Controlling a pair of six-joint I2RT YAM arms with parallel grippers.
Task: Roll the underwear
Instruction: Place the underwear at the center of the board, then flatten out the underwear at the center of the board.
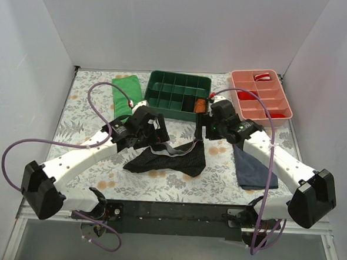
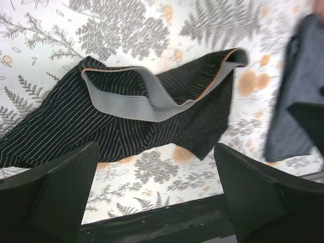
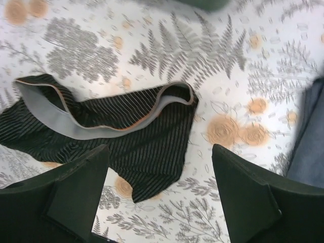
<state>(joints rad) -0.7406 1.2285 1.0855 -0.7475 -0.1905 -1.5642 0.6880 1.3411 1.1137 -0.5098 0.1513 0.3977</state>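
One pair of underwear (image 1: 168, 160) lies crumpled in the middle of the flowery table (image 1: 176, 186). From the left wrist, the left gripper (image 2: 156, 148) is spread wide and holds nothing above the grey waistband (image 2: 126, 104). From the right wrist, the right gripper (image 3: 159, 149) is spread wide too, with nothing in it.

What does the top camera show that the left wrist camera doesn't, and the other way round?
Only the top view: green tray, green cloth and left arm. Only the left wrist: pale pinstripes on the underwear and orange edging on its waistband. Both: the underwear, the navy garment and the floral table cover.
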